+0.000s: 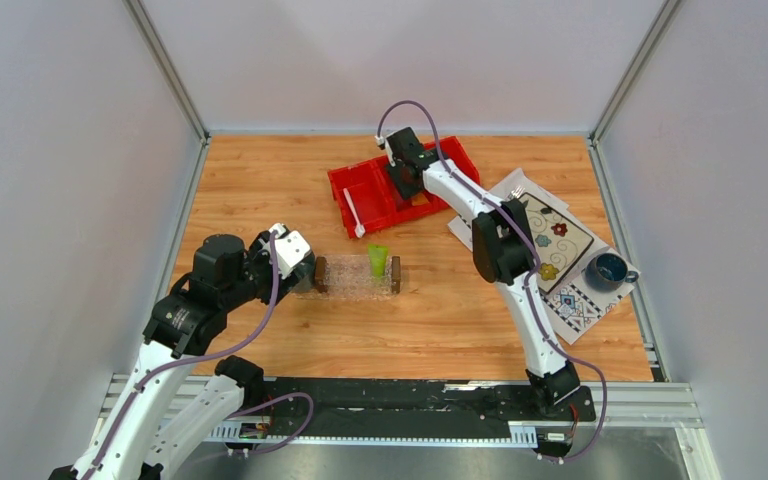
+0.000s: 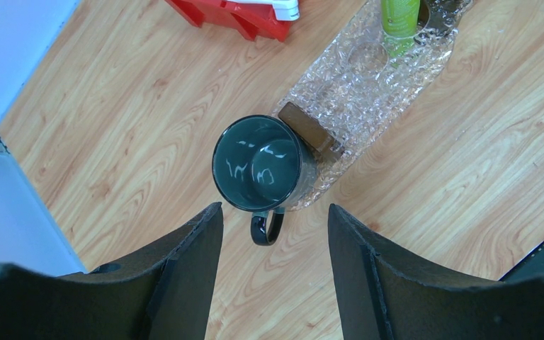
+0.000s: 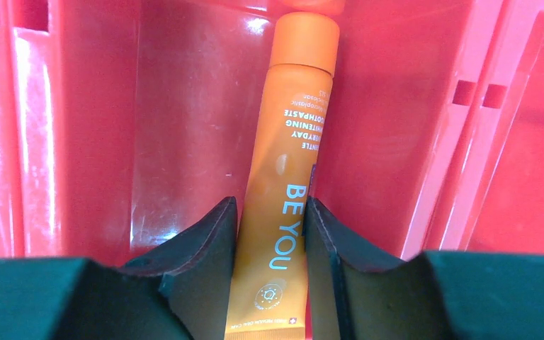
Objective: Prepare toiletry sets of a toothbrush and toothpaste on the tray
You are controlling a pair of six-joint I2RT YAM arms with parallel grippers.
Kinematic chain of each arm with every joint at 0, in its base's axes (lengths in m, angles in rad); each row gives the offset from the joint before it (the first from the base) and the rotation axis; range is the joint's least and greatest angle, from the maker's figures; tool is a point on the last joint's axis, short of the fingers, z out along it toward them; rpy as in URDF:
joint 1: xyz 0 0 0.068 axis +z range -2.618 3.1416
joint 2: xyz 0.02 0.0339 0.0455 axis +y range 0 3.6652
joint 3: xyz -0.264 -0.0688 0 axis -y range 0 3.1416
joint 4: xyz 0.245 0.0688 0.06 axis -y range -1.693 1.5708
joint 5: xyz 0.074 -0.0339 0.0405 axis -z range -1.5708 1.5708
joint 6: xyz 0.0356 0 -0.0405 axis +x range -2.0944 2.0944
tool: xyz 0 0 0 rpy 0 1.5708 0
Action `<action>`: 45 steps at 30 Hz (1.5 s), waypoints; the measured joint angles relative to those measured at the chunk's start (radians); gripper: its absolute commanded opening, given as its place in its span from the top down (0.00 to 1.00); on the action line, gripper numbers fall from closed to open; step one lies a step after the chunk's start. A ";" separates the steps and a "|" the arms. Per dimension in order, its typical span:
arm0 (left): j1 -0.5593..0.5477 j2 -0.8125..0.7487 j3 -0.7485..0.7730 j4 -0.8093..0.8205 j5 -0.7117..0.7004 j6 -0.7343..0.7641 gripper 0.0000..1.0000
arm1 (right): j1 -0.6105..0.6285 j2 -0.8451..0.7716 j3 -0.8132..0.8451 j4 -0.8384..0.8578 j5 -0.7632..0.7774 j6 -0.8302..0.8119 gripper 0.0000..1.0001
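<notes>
The orange toothpaste (image 3: 290,120) lies on the floor of the red bin (image 3: 184,106). My right gripper (image 3: 269,205) reaches down into that bin (image 1: 360,195), and its fingers press both sides of the tube's lower half. The white toothbrush (image 1: 353,213) rests in the bin's left compartment. The clear tray (image 1: 350,282) with brown end handles sits mid-table, and the lime green toothpaste (image 1: 378,261) stands near its right end. My left gripper (image 2: 275,209) hovers open by the tray's left end (image 2: 368,78), with nothing between its fingers.
A dark grey-green mug (image 2: 263,163) stands against the tray's left brown handle, right below my left gripper. At the right, a flower-patterned cloth (image 1: 560,250) carries a second dark mug (image 1: 608,270). Grey walls enclose the table.
</notes>
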 measured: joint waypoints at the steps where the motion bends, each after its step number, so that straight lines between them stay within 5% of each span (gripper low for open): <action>1: 0.000 0.000 0.000 0.000 0.000 0.000 0.36 | -0.001 0.000 0.000 -0.002 -0.004 0.000 0.70; 19: 0.000 -0.004 0.000 0.000 0.002 0.001 0.36 | -0.002 -0.006 0.025 -0.071 -0.039 0.033 0.96; 35: 0.000 -0.004 0.017 0.000 -0.002 0.004 0.36 | -0.002 -0.087 0.066 -0.128 -0.064 0.047 1.00; 45: 0.000 0.027 0.085 0.017 0.018 0.012 0.36 | -0.002 -0.350 0.014 -0.195 -0.155 0.028 1.00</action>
